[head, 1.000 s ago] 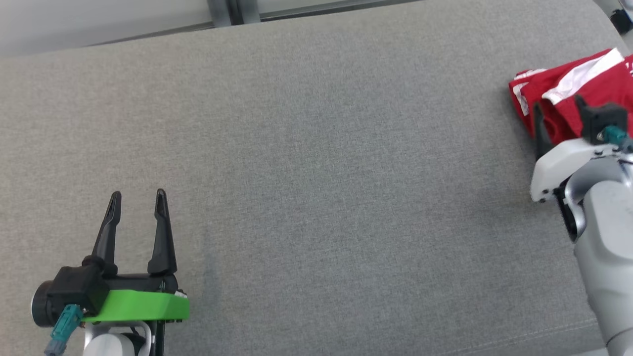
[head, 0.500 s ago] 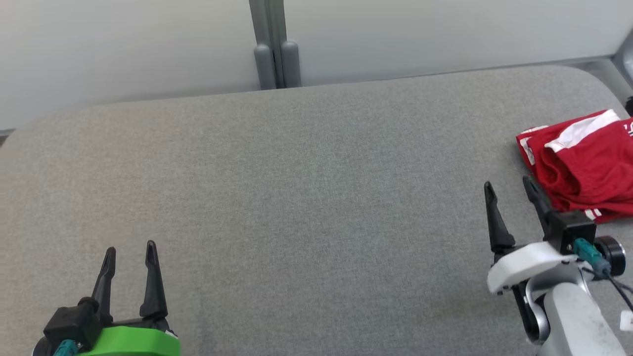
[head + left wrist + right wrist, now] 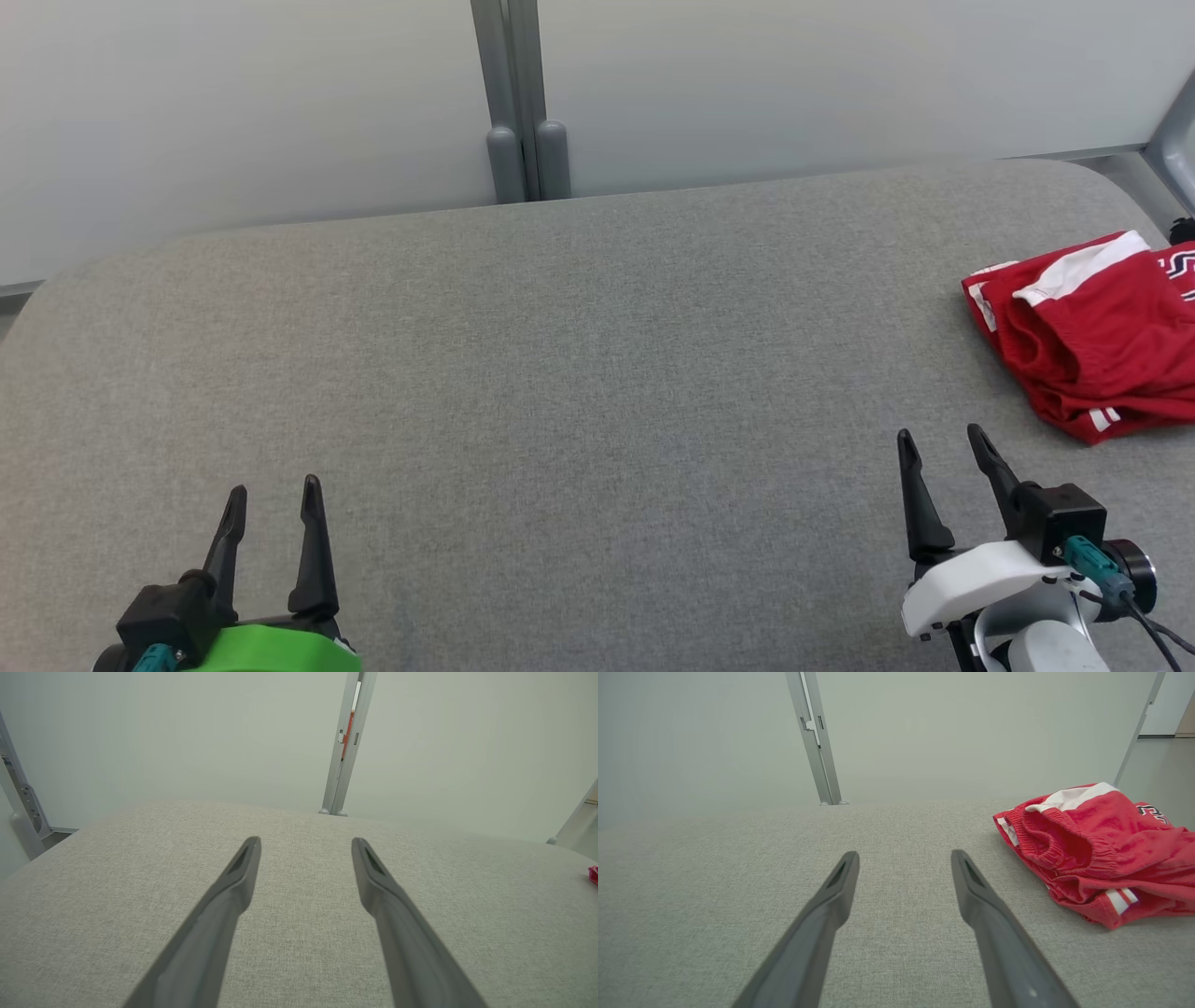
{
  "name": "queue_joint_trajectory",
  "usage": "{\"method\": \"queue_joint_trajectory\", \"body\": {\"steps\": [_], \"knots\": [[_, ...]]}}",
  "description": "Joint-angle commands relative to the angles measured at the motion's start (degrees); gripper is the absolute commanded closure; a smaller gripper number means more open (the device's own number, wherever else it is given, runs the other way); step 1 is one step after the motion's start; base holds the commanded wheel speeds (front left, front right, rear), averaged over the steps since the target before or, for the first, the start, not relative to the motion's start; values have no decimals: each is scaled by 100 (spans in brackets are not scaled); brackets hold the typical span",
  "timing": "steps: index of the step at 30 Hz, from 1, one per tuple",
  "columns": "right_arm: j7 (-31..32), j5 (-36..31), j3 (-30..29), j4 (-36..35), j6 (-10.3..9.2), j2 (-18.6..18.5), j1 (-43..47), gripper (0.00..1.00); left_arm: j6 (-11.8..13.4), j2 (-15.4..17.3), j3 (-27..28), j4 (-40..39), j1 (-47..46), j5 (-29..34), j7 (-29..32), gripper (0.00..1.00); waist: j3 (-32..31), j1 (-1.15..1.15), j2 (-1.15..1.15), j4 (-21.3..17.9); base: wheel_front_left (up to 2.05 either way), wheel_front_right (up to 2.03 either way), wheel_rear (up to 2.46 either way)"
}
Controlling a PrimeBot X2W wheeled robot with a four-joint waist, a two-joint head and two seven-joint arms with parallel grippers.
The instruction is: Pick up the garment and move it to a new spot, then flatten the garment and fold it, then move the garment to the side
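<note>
Risk: garment (image 3: 1088, 341) at 3 o'clock, near table (image 3: 597, 373) rim, loosely doubled, waistband slack. Any nudge, or a pinch on one layer alone, likely to drag it open or over the edge. Fits either a heap awaiting pickup or a fold already set aside.
Right gripper (image 3: 939, 434) at 5 o'clock, left gripper (image 3: 273, 487) at 7 o'clock. Both low, fingers toward 12, spread wide, holding nothing, clear of cloth.

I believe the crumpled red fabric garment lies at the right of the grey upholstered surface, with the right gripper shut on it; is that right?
Not quite: the crumpled red fabric garment does lie at the right of the grey upholstered surface, but the right gripper is open and apart from it, as the right wrist view shows.
</note>
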Motion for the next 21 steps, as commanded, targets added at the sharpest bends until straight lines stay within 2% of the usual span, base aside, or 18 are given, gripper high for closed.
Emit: {"method": "queue_joint_trajectory", "body": {"steps": [1, 21], "knots": [[-13, -24, 17, 19, -11, 0, 62, 0, -15, 13, -24, 20, 61, 30, 2, 0, -19, 0, 0, -26, 0, 0, 0], [-14, -31, 120, 169, -11, -24, -280, 0, -15, 13, -128, 78, -23, -13, 2, 0, -72, 0, 0, 24, 0, 0, 0]]}}
